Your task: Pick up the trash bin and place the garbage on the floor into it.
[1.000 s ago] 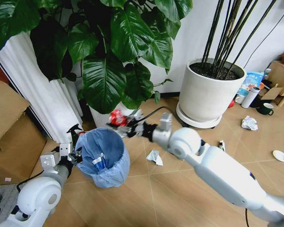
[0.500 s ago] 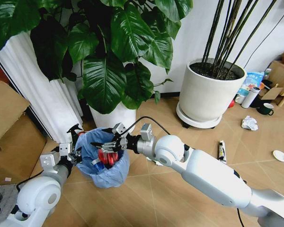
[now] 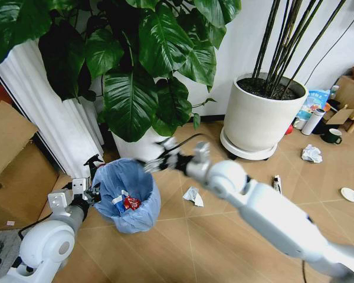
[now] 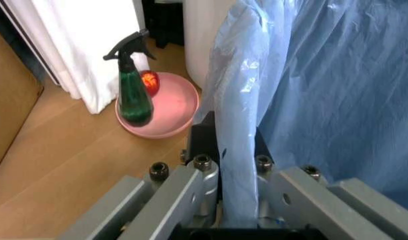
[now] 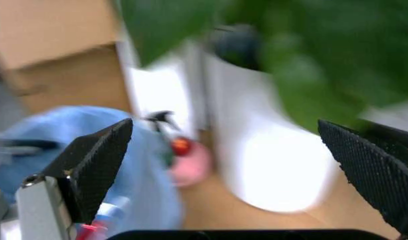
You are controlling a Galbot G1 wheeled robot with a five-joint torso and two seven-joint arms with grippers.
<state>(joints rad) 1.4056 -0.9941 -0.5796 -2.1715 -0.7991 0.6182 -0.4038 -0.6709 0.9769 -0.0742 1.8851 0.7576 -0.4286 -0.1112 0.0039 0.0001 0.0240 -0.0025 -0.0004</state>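
Note:
The trash bin [image 3: 130,197], lined with a light blue bag, stands on the floor [image 3: 189,242] at the lower left. My left gripper [image 3: 92,193] is shut on its rim; the left wrist view shows the bag [image 4: 311,90] pinched in that gripper [image 4: 232,150]. A crushed red can [image 3: 132,203] and a blue-white crushed cup [image 3: 119,201] lie inside the bin. My right gripper [image 3: 155,163] hovers open and empty just above the bin's far rim, its fingers [image 5: 97,162] spread wide. More garbage lies on the planks: a crumpled paper [image 3: 193,196], a tube [image 3: 277,184], a paper wad [image 3: 311,153] and a white disc [image 3: 349,194].
A big white plant pot [image 3: 256,121] stands at the right, and a leafy plant's pot [image 3: 143,146] right behind the bin. A green spray bottle [image 4: 133,100] stands in a pink dish [image 4: 165,112] beside the bin. Cardboard [image 3: 12,171] lies at the left; a mug [image 3: 331,136] and a bottle [image 3: 312,121] stand far right.
Half a second ago my right gripper held the red can over the bin. The can now lies inside, and the gripper has opened and pulled back toward the far rim.

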